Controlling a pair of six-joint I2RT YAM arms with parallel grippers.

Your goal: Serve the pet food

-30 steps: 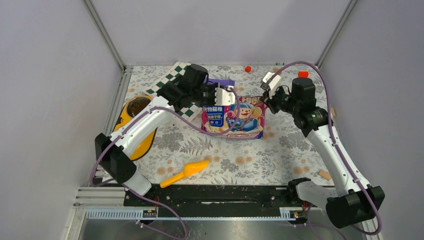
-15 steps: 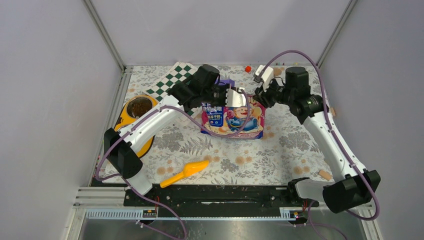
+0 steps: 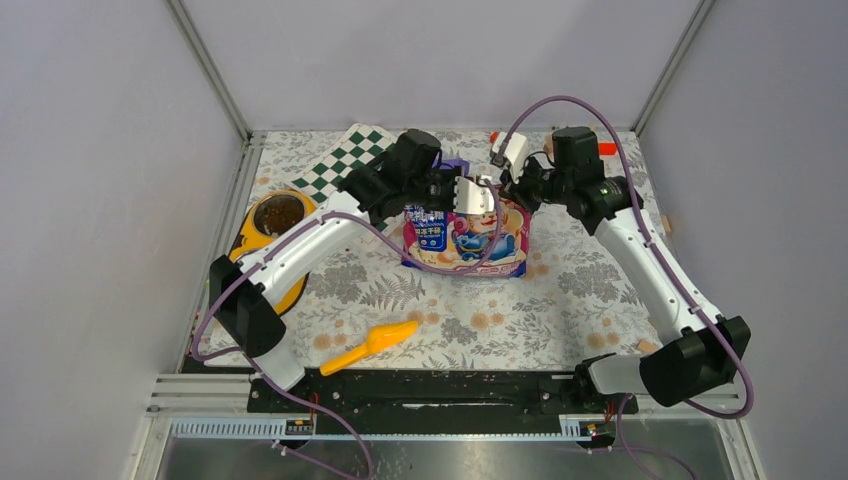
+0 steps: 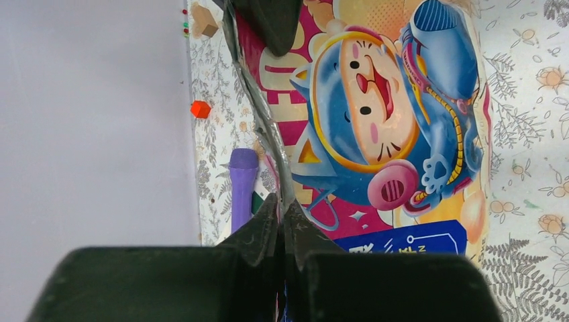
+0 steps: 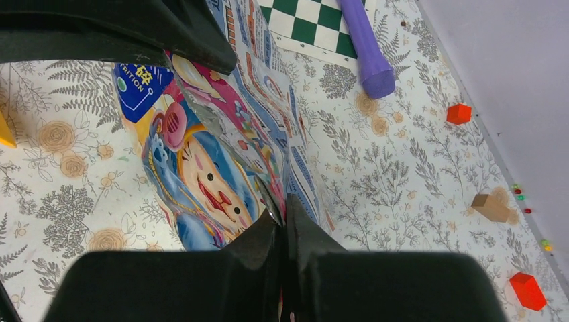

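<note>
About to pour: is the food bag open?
Shut. On the bag, the top edge is one flat seam, pinched by the left hand and right hand; no gap shows.

The tabletop (image 3: 580, 290) carries one pet food bag (image 3: 466, 236), one scoop (image 3: 372, 345), one feeder (image 3: 243, 238), one checkered mat (image 3: 340, 165), one purple rod (image 5: 366, 47), two red blocks (image 3: 495, 137), at least two wooden blocks (image 3: 650, 349).

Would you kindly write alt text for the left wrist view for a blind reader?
The left gripper, shut, pinches the top edge of the pink-and-blue pet food bag, its cartoon cat facing the camera. The right gripper holds the same edge farther along; a purple cylinder and a red block lie beyond on the floral cloth.
</note>
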